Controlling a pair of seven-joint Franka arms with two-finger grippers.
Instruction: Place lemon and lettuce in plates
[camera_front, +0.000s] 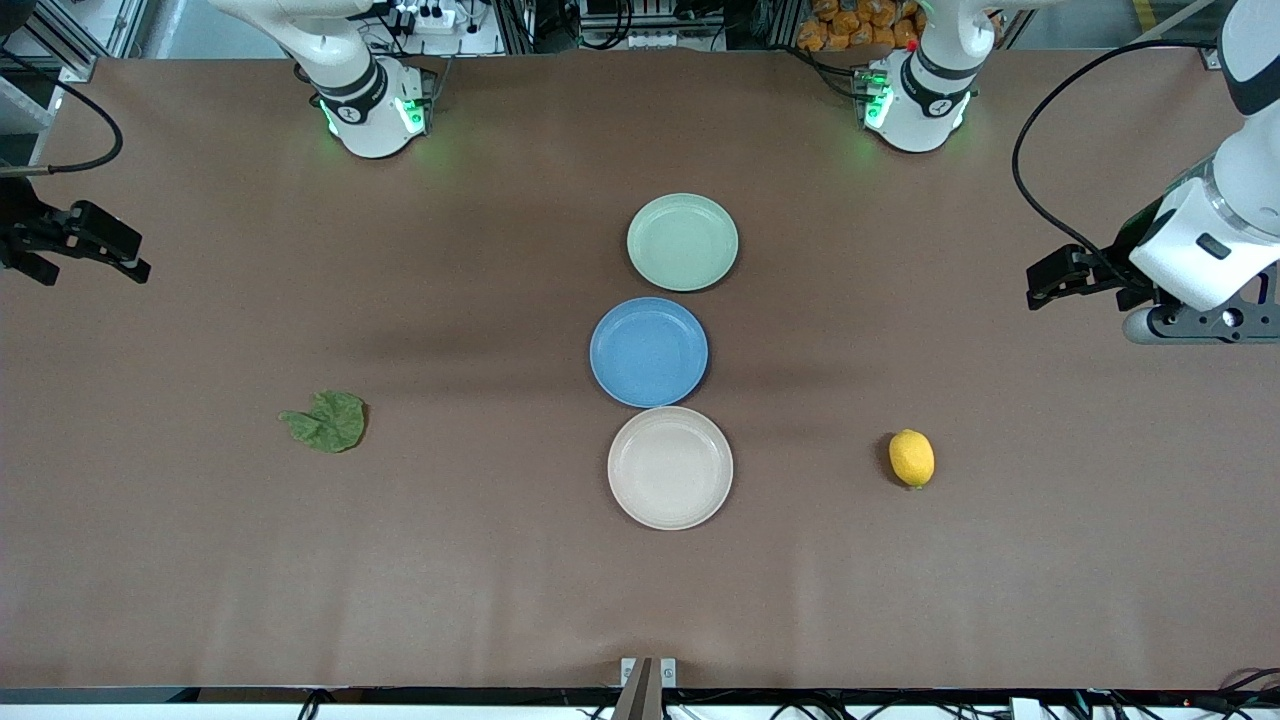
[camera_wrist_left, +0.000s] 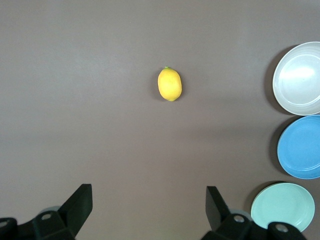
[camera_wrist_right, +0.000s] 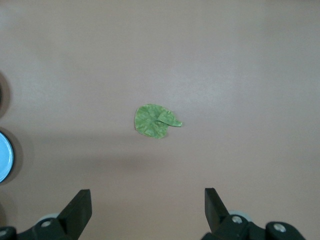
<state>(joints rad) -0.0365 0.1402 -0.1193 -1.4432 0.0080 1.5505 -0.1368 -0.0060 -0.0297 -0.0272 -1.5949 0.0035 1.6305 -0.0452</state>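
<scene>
Front view: the small oval bright yellow lemon (camera_front: 911, 458) lies toward the left arm's end of the brown table (camera_front: 480, 560), the dark green wrinkly lettuce leaf (camera_front: 326, 421) toward the right arm's, with mint plate (camera_front: 682, 242), blue plate (camera_front: 648, 351) and beige plate (camera_front: 670, 467) lined mid-table. Left wrist view: left gripper (camera_wrist_left: 149, 207), jaws apart, hangs above the lemon (camera_wrist_left: 169, 84), probably firm, rounded and prone to roll, best pinched across its middle. Right wrist view: right gripper (camera_wrist_right: 148, 207), also spread, hangs above the lettuce (camera_wrist_right: 154, 120), seemingly limp and light, best nipped at its curled edge; there is ample bare table around both.

1. It was a robotics lab — two Franka arm bases (camera_front: 370, 110) were bolted along one edge of a brown-covered table (camera_front: 200, 560).
2. Aluminium framing (camera_front: 110, 25), a power strip (camera_front: 425, 18) and loose cables (camera_front: 1040, 170) stood at its edges.
</scene>
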